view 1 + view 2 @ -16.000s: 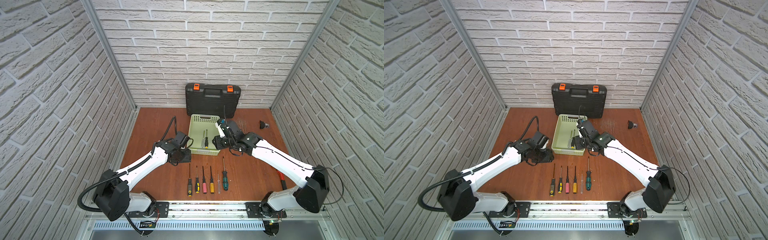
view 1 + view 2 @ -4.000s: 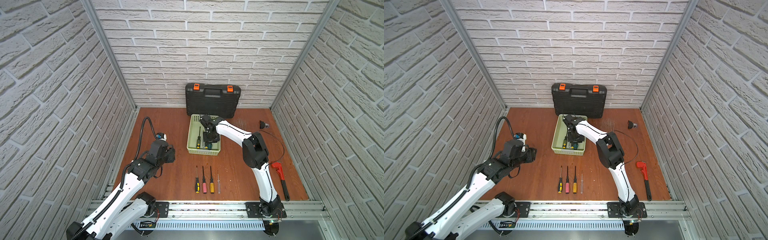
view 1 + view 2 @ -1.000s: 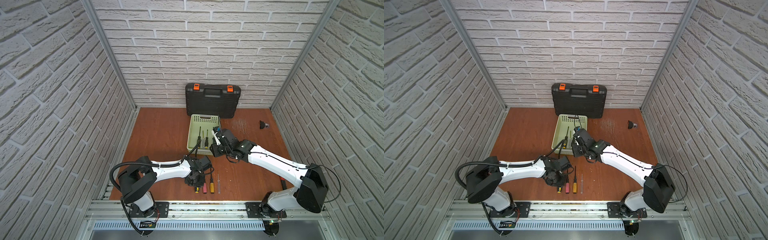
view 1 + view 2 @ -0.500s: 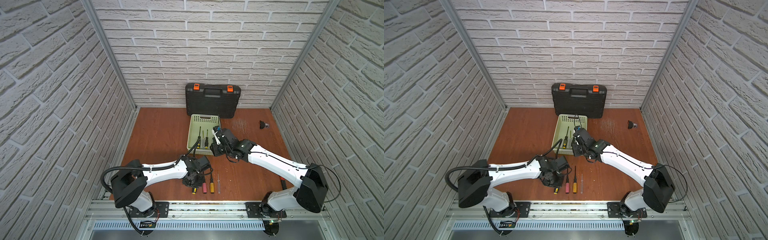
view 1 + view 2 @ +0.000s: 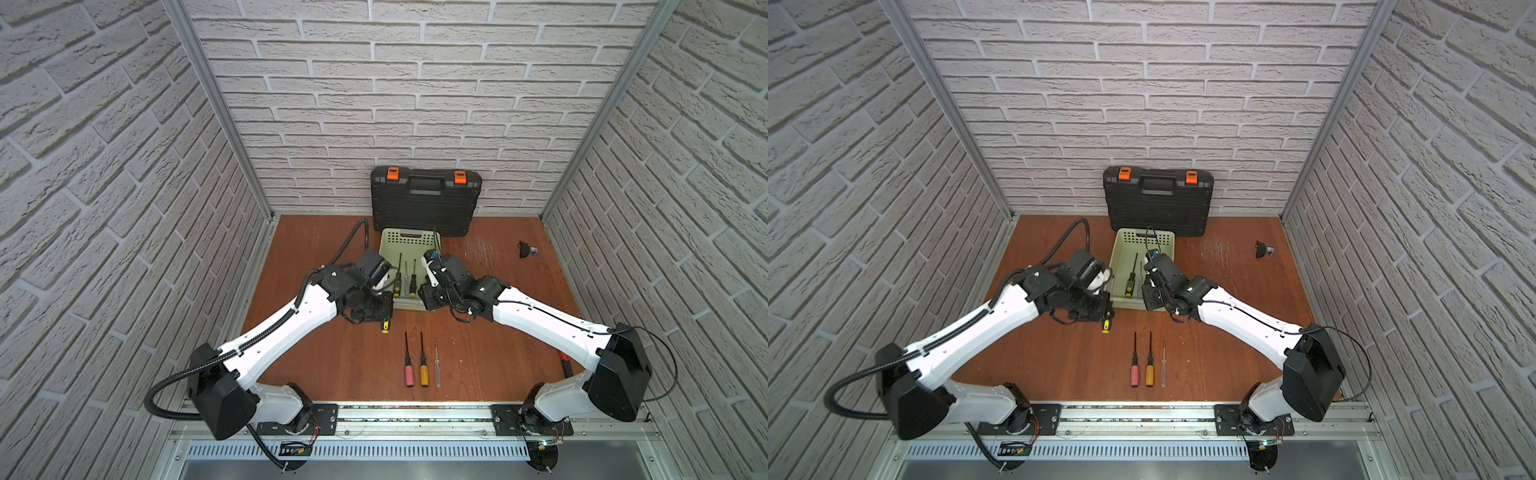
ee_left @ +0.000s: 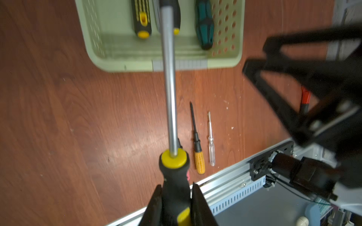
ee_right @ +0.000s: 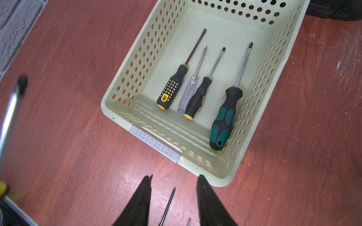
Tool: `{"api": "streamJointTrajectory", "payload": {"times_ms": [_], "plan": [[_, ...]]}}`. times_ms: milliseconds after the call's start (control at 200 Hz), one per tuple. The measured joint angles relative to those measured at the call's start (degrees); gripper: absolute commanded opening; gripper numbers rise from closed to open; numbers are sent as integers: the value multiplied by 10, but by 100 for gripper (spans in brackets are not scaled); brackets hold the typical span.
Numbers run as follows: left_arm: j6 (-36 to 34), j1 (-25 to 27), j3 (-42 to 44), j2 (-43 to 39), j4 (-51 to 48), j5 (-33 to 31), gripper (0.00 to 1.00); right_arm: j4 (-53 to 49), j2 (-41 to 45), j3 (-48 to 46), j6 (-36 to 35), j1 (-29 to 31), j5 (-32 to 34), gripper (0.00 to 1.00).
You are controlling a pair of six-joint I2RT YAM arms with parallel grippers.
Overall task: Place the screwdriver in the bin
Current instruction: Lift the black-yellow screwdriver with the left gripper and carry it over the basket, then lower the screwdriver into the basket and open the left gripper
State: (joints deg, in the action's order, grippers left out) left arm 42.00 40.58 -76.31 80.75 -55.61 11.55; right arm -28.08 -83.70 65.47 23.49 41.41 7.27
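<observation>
Left claw (image 6: 176, 197) clamped on screwdriver (image 6: 172, 137), black handle, yellow collar, long silver shaft pointing at pale green perforated bin (image 6: 98, 56), right claw (image 7: 173, 187) parted, empty, just beside bin

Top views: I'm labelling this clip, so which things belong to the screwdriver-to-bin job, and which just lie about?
Job:
- black-and-yellow screwdriver, held in the left tool
- pale green bin, four screwdrivers inside
- three screwdrivers on the table

Lying about:
- black toolcase
- red-handled wrench
- small black part
</observation>
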Motion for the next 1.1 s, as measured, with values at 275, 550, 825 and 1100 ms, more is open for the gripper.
{"api": "streamJointTrajectory", "payload": {"times_ms": [275,550,825,1100], "plan": [[-113,-67,-234,257,-28,-14,7,-4,2,0,-1,0,0,41],[-153,-84,-372,427,-81,-68,7,-3,29,-34,1,0,-10,41],[-153,-84,-376,468,-95,-92,7,0,29,-47,2,-1,-11,41],[-152,-83,-379,505,-93,-110,9,10,48,-80,27,-5,-25,42]]}}
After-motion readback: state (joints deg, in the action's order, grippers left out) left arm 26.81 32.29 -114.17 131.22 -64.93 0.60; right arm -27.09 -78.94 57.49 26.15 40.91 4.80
